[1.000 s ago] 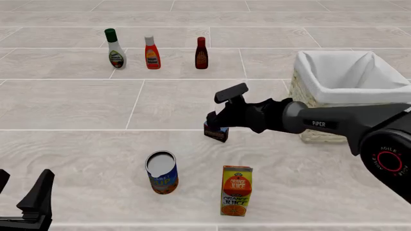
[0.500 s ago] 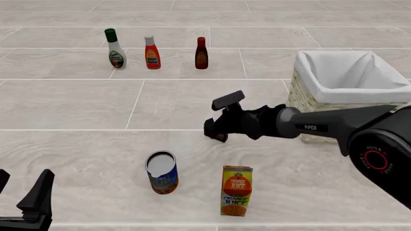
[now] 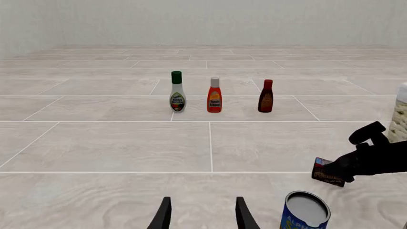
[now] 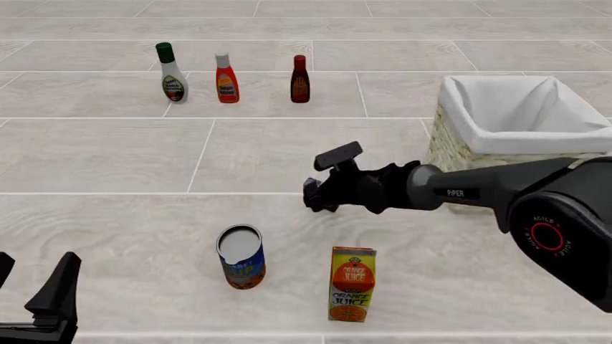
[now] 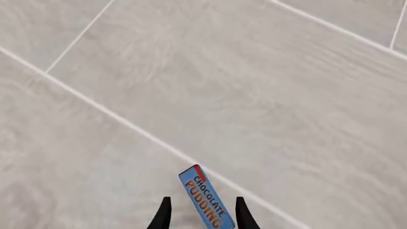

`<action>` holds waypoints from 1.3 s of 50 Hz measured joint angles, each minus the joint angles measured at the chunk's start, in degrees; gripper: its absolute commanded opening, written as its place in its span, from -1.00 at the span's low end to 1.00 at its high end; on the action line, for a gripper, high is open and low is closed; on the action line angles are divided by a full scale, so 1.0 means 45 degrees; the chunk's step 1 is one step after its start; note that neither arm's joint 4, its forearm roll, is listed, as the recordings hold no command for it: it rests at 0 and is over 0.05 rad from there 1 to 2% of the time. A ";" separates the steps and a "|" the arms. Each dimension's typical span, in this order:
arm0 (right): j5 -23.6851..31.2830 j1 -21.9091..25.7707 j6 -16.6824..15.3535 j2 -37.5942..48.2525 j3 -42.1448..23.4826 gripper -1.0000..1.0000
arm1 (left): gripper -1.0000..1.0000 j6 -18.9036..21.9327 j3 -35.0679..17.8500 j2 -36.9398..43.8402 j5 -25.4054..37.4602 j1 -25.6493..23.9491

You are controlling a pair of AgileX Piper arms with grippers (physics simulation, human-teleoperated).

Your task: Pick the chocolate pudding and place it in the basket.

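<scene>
Pudding grip check: right gripper (image 5: 199, 214) has yet to clamp chocolate pudding (image 5: 206, 198); lift clear, carry right over basket (image 4: 517, 115) rim, then release. Left gripper (image 3: 201, 214) idle, parted.

The right arm (image 4: 497, 188) is a smooth dark grey tube carrying small white "PiPER" lettering, widening into a bulky black round joint housing (image 4: 564, 240) marked with a red ring and white "AGILE" text. Its black right gripper (image 4: 320, 199) is blocky and angular. The left gripper (image 4: 39, 301) has flat, tapered matte black fingers (image 4: 59, 290).
</scene>
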 measured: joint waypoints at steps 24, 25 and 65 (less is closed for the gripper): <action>-0.0115 -0.0008 -0.0013 0.0219 -0.0018 1.00 | 1.00 0.0001 0.0000 0.0001 0.0000 0.0000; -0.0120 -0.0007 -0.0011 0.0227 -0.0018 1.00 | 1.00 0.0001 0.0000 0.0001 0.0000 0.0000; -0.0349 0.0012 0.0118 0.0660 -0.0131 1.00 | 1.00 0.0001 0.0000 0.0000 0.0000 0.0000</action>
